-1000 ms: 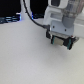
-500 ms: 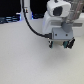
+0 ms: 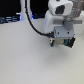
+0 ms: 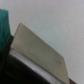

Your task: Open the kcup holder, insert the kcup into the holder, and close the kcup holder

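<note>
Pale table (image 3: 25, 60) fills most of the exterior view. Arm low at that view's right; gripper (image 3: 61, 44) near the surface, clench state cannot be told (blurred). Kcup holder unseen; green patch (image 4: 4, 27) in wrist view, the gripper's finger pad.

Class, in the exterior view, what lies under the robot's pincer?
Below the grey robot pincer only plain white tabletop shows. The pincer covers the spot right beneath it, and blur hides whether anything sits between its tips.
</note>
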Available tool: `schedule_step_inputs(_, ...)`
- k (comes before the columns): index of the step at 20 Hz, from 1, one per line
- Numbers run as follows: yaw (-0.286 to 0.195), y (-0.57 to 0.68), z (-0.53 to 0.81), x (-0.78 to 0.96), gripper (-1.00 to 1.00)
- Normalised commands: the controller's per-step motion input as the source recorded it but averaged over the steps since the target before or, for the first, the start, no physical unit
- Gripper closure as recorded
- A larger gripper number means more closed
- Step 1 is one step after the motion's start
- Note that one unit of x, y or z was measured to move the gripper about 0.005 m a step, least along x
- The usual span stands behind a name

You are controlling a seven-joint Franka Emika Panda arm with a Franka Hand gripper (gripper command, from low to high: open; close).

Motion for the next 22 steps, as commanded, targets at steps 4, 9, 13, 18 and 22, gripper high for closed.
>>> schedule_step_inputs(4,0.089,0.52,0.22,-0.50,-1.00)
schedule_step_inputs(9,0.096,0.52,0.17,-0.49,-1.00)
schedule_step_inputs(13,0.090,0.52,0.04,-0.53,-1.00)
schedule_step_inputs(18,0.090,0.50,-0.15,-0.63,-1.00)
schedule_step_inputs(22,0.089,0.50,-0.20,-0.65,-1.00)
